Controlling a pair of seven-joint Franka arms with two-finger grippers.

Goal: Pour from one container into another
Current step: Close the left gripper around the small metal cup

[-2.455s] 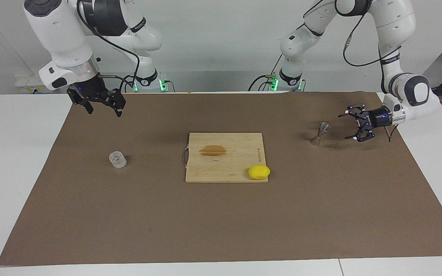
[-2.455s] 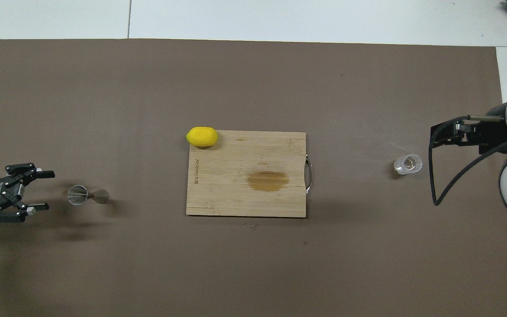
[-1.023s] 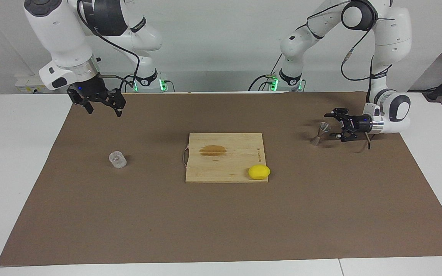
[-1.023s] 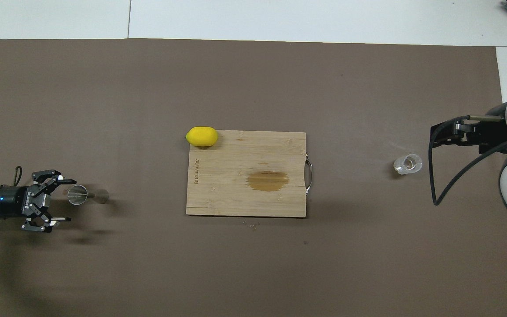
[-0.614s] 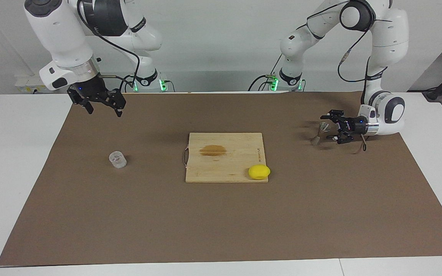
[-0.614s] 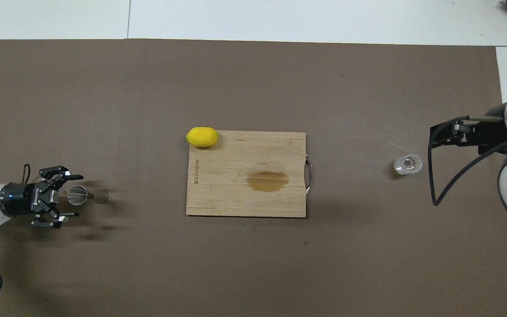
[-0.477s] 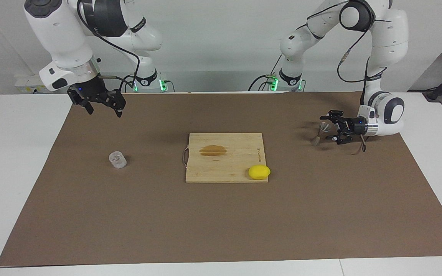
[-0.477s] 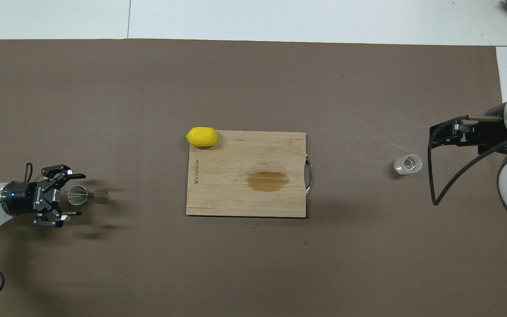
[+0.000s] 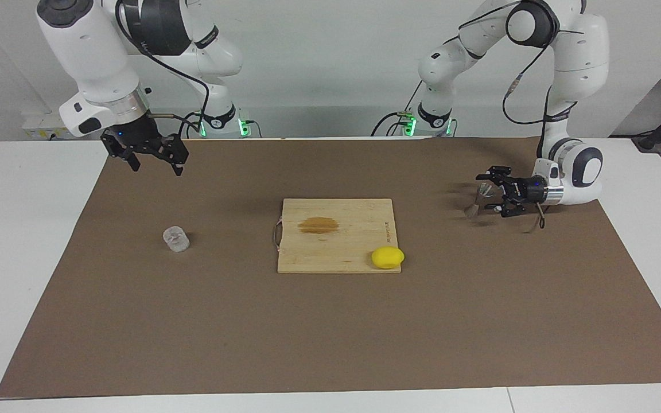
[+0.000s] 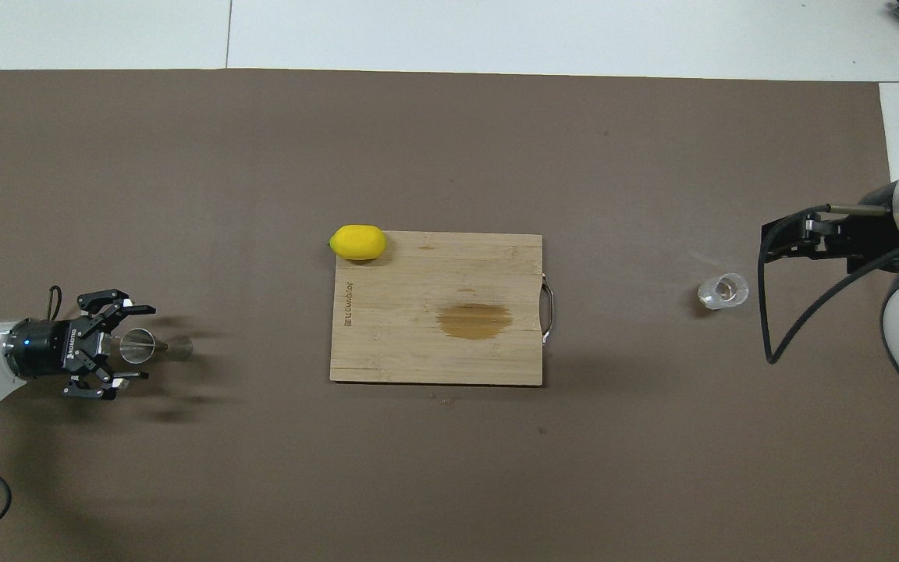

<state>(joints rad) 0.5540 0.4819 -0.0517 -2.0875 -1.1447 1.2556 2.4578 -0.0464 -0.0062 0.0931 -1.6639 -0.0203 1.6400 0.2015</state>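
The small metal jigger point(image 9: 472, 210) stands on the brown mat toward the left arm's end of the table. My left gripper point(image 9: 489, 191) lies level just above the mat, open, one finger on each side of the jigger's point(image 10: 177, 348) upper cone. I cannot tell whether the left gripper point(image 10: 140, 343) touches the jigger. The clear glass cup point(image 9: 176, 239) stands alone toward the right arm's end, with a little something in the glass cup point(image 10: 723, 291). My right gripper point(image 9: 156, 167) hangs open and waits over the mat beside the cup.
A wooden cutting board point(image 9: 336, 246) with a dark stain lies mid-mat; a yellow lemon point(image 9: 388, 257) rests on its corner farthest from the robots, toward the left arm's end. The mat point(image 9: 330, 332) covers most of the white table.
My left gripper has slid in toward the jigger until its fingers straddle it. The right arm, cup, board and lemon have not moved.
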